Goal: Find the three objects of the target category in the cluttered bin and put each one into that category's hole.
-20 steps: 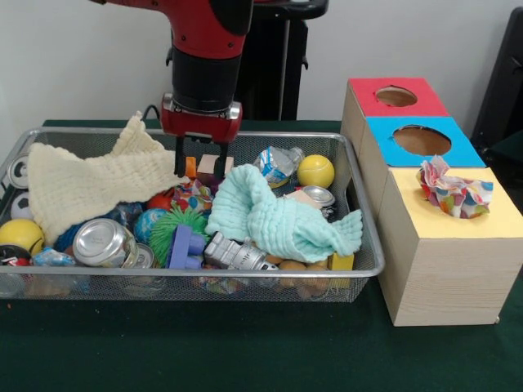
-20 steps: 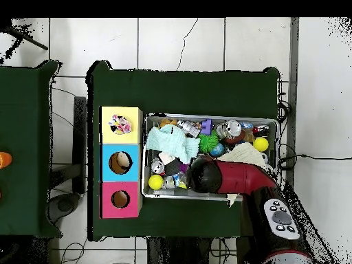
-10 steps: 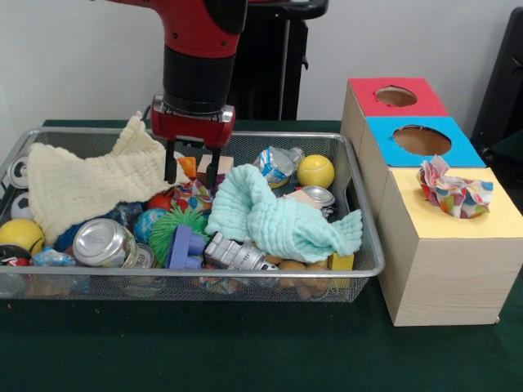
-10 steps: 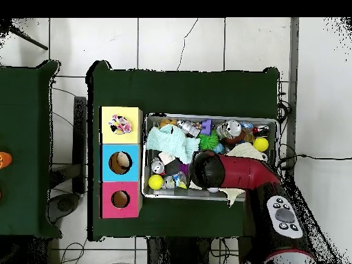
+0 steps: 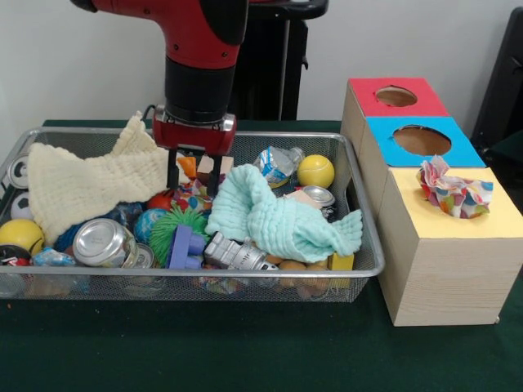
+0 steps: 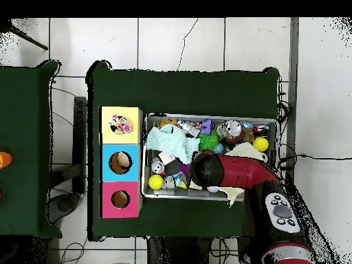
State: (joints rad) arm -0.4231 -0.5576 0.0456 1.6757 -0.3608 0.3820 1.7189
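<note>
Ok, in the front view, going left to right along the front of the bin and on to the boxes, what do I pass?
Yellow ball → silver can → purple block → mint cloth → yellow-topped box with crumpled paper on it.

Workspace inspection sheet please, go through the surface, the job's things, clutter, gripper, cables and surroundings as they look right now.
Surface: dark green table cloth under everything.
Job's things: wire mesh bin packed full; box with red hole, blue hole and a yellow section whose opening is blocked by crumpled patterned paper.
Clutter: cream cloth, mint cloth, crushed can, yellow ball, green spiky ball, purple block.
Gripper: gripper open, fingers pointing down into the bin's middle, holding nothing.
Cables: thin cables on the floor beside the table.
Surroundings: white wall, tiled floor, second green table.
</note>
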